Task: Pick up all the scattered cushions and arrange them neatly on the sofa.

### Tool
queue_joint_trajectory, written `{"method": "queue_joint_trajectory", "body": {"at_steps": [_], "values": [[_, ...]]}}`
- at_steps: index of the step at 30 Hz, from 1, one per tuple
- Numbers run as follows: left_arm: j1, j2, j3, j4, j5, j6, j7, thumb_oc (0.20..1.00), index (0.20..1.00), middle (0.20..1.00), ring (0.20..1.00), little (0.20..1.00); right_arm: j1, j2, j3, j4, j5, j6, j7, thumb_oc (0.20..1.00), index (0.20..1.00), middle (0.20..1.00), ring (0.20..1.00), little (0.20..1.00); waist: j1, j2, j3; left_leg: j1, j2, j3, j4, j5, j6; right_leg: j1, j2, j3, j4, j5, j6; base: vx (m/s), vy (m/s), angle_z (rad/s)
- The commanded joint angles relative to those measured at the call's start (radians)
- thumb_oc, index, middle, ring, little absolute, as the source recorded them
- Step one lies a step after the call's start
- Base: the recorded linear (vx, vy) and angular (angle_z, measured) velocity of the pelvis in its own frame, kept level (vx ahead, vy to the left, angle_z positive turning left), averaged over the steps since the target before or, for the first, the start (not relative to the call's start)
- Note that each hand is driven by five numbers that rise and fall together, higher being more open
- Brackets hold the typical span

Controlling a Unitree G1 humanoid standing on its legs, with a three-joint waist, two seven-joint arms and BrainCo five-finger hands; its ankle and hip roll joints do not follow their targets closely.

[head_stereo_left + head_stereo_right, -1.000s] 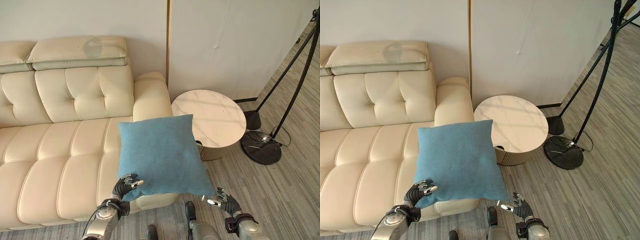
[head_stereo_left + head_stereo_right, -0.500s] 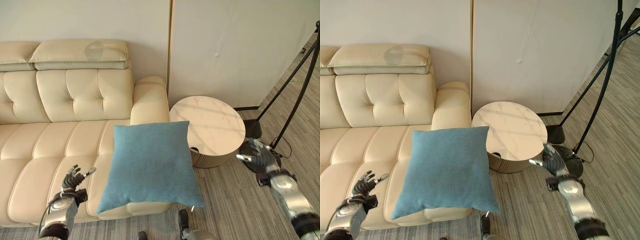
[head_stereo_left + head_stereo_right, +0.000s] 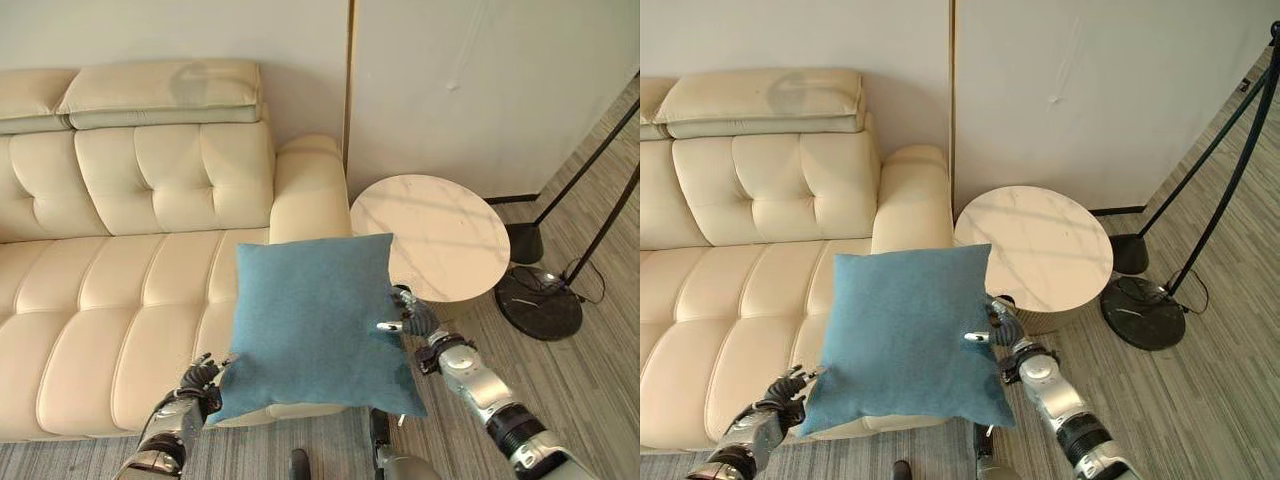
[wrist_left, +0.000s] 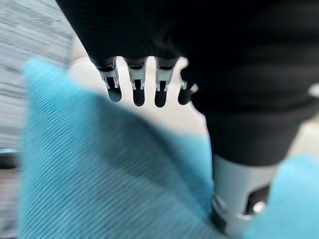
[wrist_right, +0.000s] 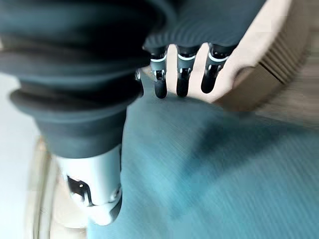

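Both robot hands back at blue cushion (image 3: 315, 325) edges (fingers spread), cushion's corners toward sofa (image 3: 100, 290).

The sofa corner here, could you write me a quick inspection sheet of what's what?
Surface: cream tufted leather sofa, bare apart from the cushion.
Job's things: one square blue fabric cushion, lying across the front of the sofa's right armrest, its front edge overhanging.
Clutter: nothing seen.
Robot hands: left robot hand at the cushion's lower left corner, fingers straight; right robot hand at its right edge, fingers straight.
Cables: thin cord at the black lamp base.
Surroundings: round white marble side table, grey plank floor, pale wall.
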Motion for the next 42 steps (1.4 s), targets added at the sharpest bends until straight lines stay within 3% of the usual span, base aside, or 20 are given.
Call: {"method": "queue_joint_trajectory", "body": {"at_steps": [1,15,24,25,26,27,28,31,32,34,42], "values": [[-0.108,0.031,-0.040,-0.001,0.031,-0.032,0.021,1.000,1.000,1.000,1.000,1.000,-0.047,-0.010,0.013,-0.026,-0.014,-0.012,-0.005,1.000,1.000,1.000,1.000,1.000,0.007,0.001,0.057,-0.012,0.019,-0.012,0.010,-0.078,0.007,0.115,-0.040,0.009,0.056,-0.235,0.047,-0.05,0.033,-0.07],[-0.363,0.043,-0.268,-0.211,0.158,-0.089,0.089,1.000,1.000,1.000,1.000,1.000,-0.217,0.065,0.153,0.017,0.041,-0.028,-0.044,1.000,1.000,1.000,1.000,1.000,0.018,-0.017,0.172,-0.108,0.013,-0.010,0.063,-0.069,0.010,0.020,-0.055,0.028,0.098,-0.202,0.048,-0.07,0.019,0.00],[-0.370,-0.007,-0.465,-0.385,0.246,-0.076,0.006,1.000,1.000,1.000,1.000,1.000,-0.258,0.045,0.218,-0.061,0.185,-0.031,0.013,1.000,1.000,1.000,1.000,1.000,0.011,-0.029,0.222,-0.133,0.014,0.000,0.086,-0.071,0.008,-0.003,-0.061,0.039,0.107,-0.188,0.051,-0.01,0.002,0.00],[-0.360,-0.027,-0.477,-0.386,0.234,-0.074,-0.009,0.627,0.627,0.627,0.627,0.627,-0.259,0.047,0.226,-0.066,0.215,-0.035,0.027,1.000,1.000,1.000,1.000,1.000,0.012,-0.030,0.226,-0.136,0.014,-0.001,0.089,-0.071,0.008,-0.006,-0.060,0.038,0.109,-0.189,0.051,0.00,0.000,0.00],[-0.357,-0.041,-0.491,-0.379,0.222,-0.074,-0.019,0.627,0.627,0.627,0.627,0.627,-0.259,0.049,0.234,-0.063,0.244,-0.036,0.035,1.000,1.000,1.000,1.000,1.000,0.012,-0.031,0.230,-0.138,0.014,-0.002,0.089,-0.071,0.007,-0.007,-0.060,0.037,0.110,-0.189,0.051,0.00,0.000,0.00],[-0.350,-0.070,-0.513,-0.366,0.201,-0.071,-0.038,0.200,0.200,0.200,0.200,0.200,-0.262,0.055,0.249,-0.061,0.280,-0.037,0.052,0.288,0.288,0.288,0.288,0.288,0.012,-0.032,0.235,-0.141,0.013,-0.003,0.090,-0.071,0.007,-0.008,-0.060,0.037,0.111,-0.190,0.050,0.00,0.000,0.00],[-0.348,-0.087,-0.523,-0.359,0.188,-0.072,-0.048,0.200,0.200,0.200,0.200,0.200,-0.265,0.062,0.256,-0.056,0.308,-0.039,0.062,0.200,0.200,0.200,0.200,0.200,0.013,-0.033,0.237,-0.141,0.013,-0.004,0.091,-0.070,0.006,-0.008,-0.059,0.037,0.112,-0.190,0.050,0.00,0.000,0.00],[-0.338,-0.132,-0.553,-0.337,0.149,-0.072,-0.071,0.200,0.200,0.200,0.200,0.200,-0.274,0.079,0.282,-0.057,0.363,-0.044,0.079,0.200,0.200,0.200,0.200,0.200,0.013,-0.035,0.243,-0.142,0.014,-0.006,0.090,-0.070,0.005,-0.009,-0.059,0.034,0.114,-0.191,0.049,0.00,-0.016,0.00],[-0.333,-0.199,-0.574,-0.314,0.105,-0.083,-0.068,0.200,0.200,0.200,0.200,0.200,-0.285,0.119,0.304,-0.036,0.413,-0.067,0.083,0.200,0.200,0.200,0.200,0.200,0.016,-0.037,0.248,-0.141,0.013,-0.011,0.087,-0.069,0.004,-0.008,-0.059,0.031,0.117,-0.195,0.048,-0.01,-0.059,0.00],[-0.331,-0.244,-0.578,-0.300,0.065,-0.098,-0.037,0.200,0.200,0.200,0.200,0.200,-0.296,0.146,0.311,-0.032,0.418,-0.088,0.059,0.200,0.200,0.200,0.200,0.200,0.019,-0.041,0.249,-0.139,0.012,-0.018,0.083,-0.068,0.004,-0.007,-0.059,0.028,0.118,-0.196,0.048,-0.01,-0.065,0.05],[-0.317,-0.250,-0.562,-0.372,0.044,-0.132,0.048,0.200,0.200,0.200,0.200,0.200,-0.273,0.160,0.296,-0.029,0.423,-0.120,0.017,0.200,0.200,0.200,0.200,0.200,0.029,-0.043,0.247,-0.130,0.010,-0.028,0.075,-0.069,0.006,0.000,-0.061,0.022,0.117,-0.198,0.046,0.00,-0.028,0.07]]}}
